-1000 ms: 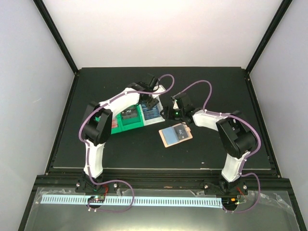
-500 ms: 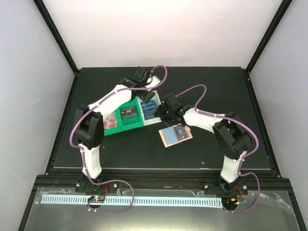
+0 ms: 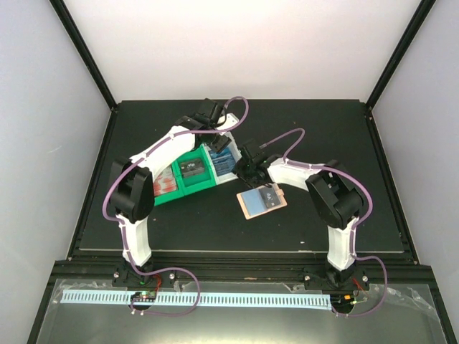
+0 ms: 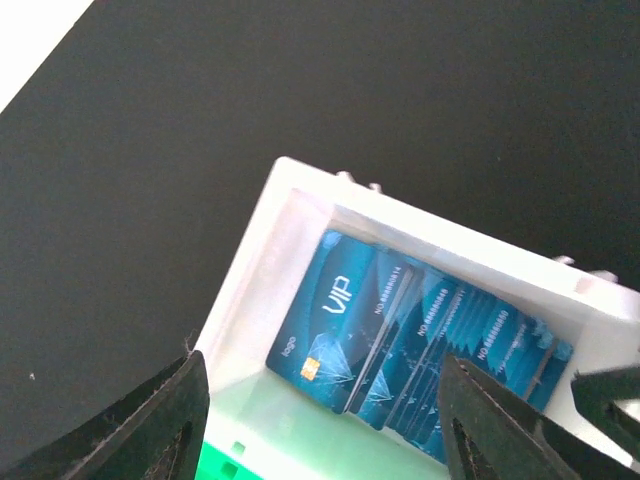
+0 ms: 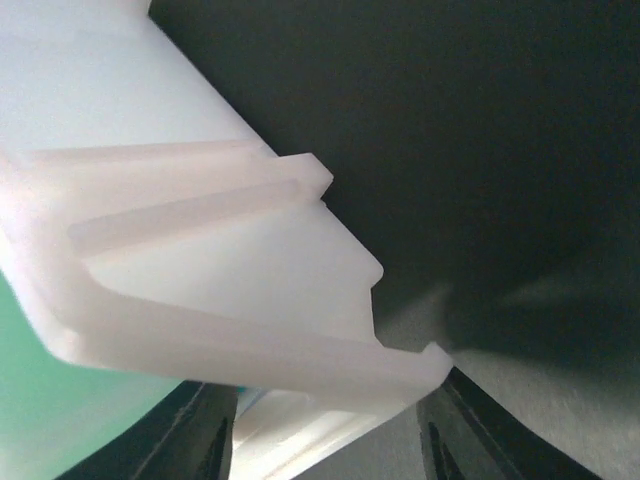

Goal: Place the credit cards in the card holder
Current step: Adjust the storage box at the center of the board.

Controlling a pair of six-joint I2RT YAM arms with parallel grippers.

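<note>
**Two arms at the card bins**

On the dark surface stand a green bin and, touching it, a white bin. The white one holds a fanned row of blue cards, too overlapped to count. The left fingers hang spread above them. The right fingers, also apart, press against the white bin's wall. One holder lies open just right, one dark card on it.

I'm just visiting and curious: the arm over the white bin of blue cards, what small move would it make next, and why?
Probably a short descent into the white bin. The left gripper is open and holds nothing, with its fingers spread over the fanned stack of blue cards. The card holder lies open on the table. The right gripper sits against the bin's outer edge, maybe steadying it.
</note>
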